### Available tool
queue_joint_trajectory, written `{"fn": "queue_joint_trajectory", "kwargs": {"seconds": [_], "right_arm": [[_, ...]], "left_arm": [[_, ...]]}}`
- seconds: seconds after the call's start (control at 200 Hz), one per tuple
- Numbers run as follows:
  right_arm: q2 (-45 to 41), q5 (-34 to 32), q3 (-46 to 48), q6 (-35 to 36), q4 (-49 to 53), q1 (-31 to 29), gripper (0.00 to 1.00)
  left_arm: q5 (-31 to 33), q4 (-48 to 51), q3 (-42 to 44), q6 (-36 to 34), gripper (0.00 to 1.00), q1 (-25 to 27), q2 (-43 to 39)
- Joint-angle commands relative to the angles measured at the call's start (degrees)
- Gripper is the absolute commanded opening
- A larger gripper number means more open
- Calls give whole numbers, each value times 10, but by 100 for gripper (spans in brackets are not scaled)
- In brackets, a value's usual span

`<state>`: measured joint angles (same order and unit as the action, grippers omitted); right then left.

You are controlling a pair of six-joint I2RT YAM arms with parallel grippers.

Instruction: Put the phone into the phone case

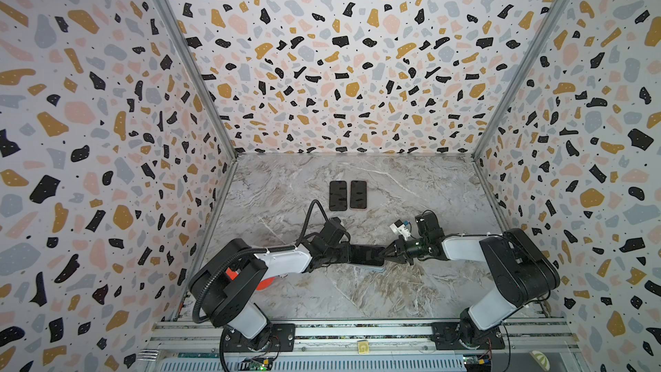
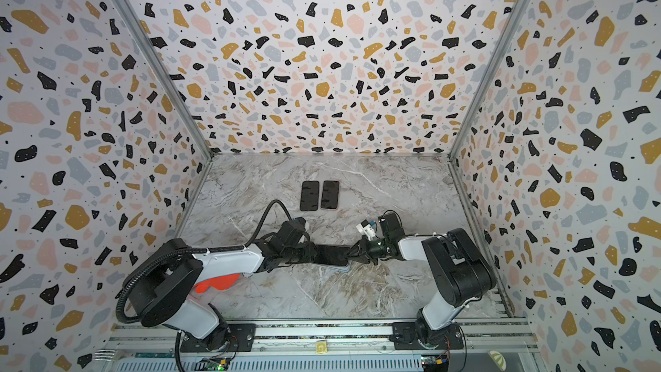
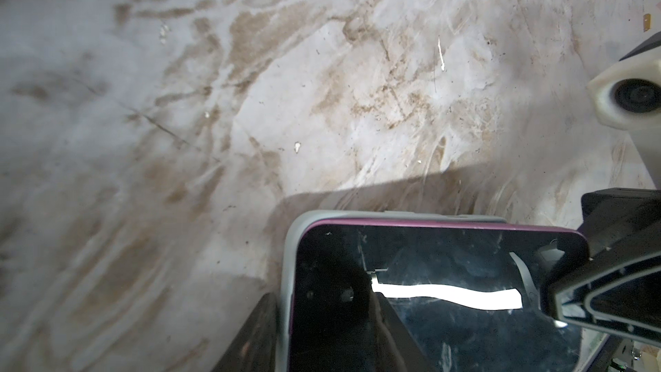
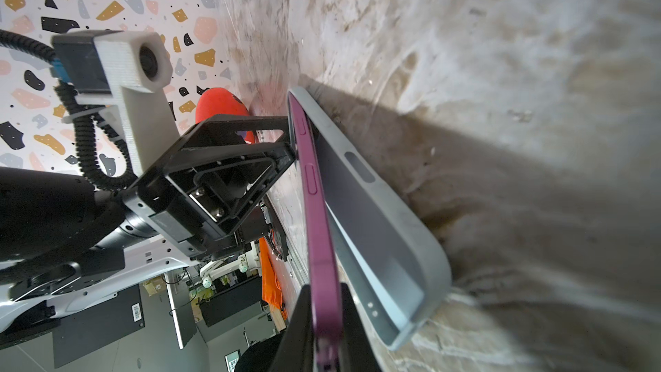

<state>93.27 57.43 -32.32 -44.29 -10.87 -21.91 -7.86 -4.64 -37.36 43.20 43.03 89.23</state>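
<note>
Right up close in the right wrist view, the right gripper (image 4: 327,320) is clamped on the thin magenta edge of the phone (image 4: 314,187), black fingers (image 4: 297,327) pinching one end. The phone is a slim glossy slab with rounded corners and two raised side buttons, tilted above the phone case (image 4: 379,230), a matte grey-blue shell with a raised rim; one short end sits in the case, the other lifted clear. At the opposite end, the left gripper (image 4: 289,137) is at the phone too, jaws partly spread across it. Beyond it, an orange-red object (image 4: 220,105), shape unclear. Further back in both top views, two more dark flat phone-like slabs (image 1: 347,195) lie side by side, just apart. Everything rests on the marble-patterned table (image 1: 357,291), grey-white with brown veins, boxed in by three terrazzo-print walls (image 1: 339,48).
</note>
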Motion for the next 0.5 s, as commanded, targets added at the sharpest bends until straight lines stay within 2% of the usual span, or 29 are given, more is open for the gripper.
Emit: {"fn": "queue_joint_trajectory", "kwargs": {"seconds": [0.0,0.496], "right_arm": [[18,-70,18,-18,54,-15,0],[20,-107,27,-43,37,-45,0]], "left_arm": [[-16,-28,10,4,42,-1,-6],[-27,-52,20,16,41,0,-7]]}}
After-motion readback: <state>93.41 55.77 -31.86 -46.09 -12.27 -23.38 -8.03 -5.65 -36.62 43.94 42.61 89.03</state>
